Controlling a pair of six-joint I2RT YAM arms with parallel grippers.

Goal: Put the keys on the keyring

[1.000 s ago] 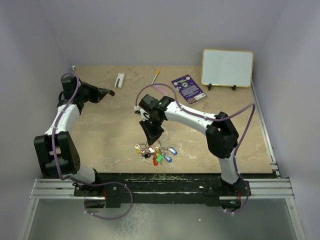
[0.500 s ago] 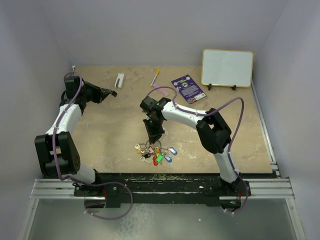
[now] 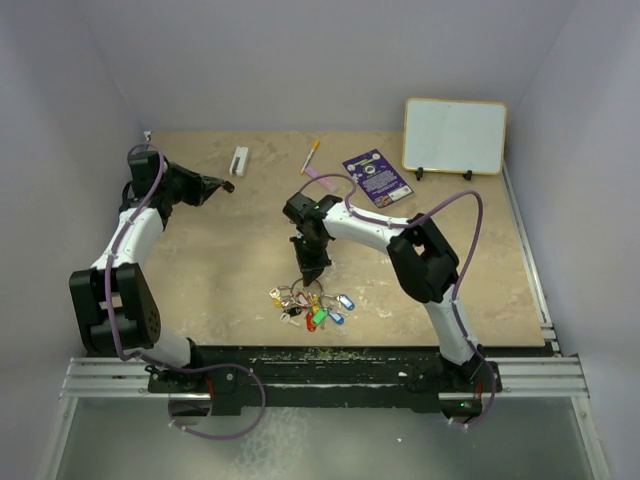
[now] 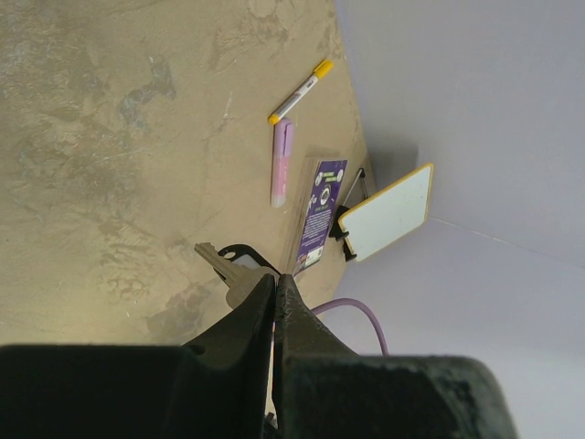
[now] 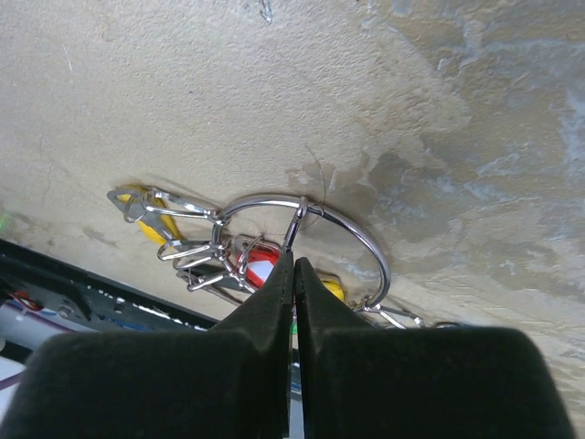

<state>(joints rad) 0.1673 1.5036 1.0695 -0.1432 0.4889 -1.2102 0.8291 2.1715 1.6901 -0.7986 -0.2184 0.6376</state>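
Keyring point(image 5: 361, 240) wire has just been met by the right fingers point(image 5: 263, 315), now shut, though whether it is caught cannot be told; a key point(image 4: 222, 268) is pinched in the shut left fingers point(image 4: 247, 325).

Near centre of table point(image 3: 200, 270): keys point(image 3: 312, 306) in heap, several clipped on keyring point(image 5: 315, 229). Directly over heap's far side: right gripper point(image 3: 310, 277), tips at keyring wire. Far left: left gripper point(image 3: 224, 185), single key point(image 4: 219, 267) between tips. Just beyond, toward far edge: small block point(image 3: 239, 160). Far centre: marker point(image 3: 312, 155), highlighter point(image 4: 282, 174) on near side of it, card point(image 3: 377, 177) right of both. Far right corner: whiteboard point(image 3: 455, 136) upright, behind and right of card.
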